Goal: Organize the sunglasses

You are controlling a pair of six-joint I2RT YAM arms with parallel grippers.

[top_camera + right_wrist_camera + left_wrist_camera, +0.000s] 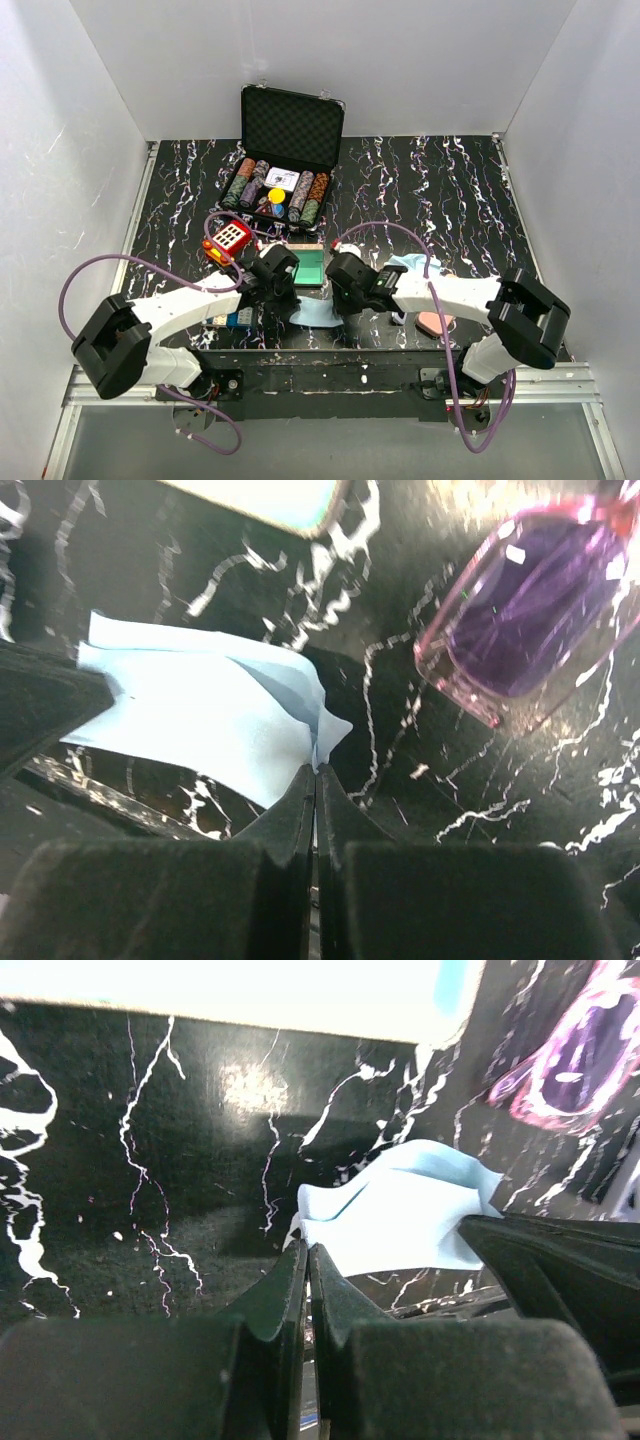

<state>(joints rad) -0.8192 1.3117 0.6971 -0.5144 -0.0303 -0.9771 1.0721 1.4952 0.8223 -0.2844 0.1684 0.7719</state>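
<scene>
White walls boxed in a black marbled desk.
Left claw and right claw each clenched the blue cloth, lower centre.

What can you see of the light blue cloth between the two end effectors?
The light blue cloth is thin, soft-looking fabric, rumpled with a fold down its middle. It sits at the front of the black marbled table, between the arms. The left end effector and right end effector each appear shut on an edge of it.
</scene>
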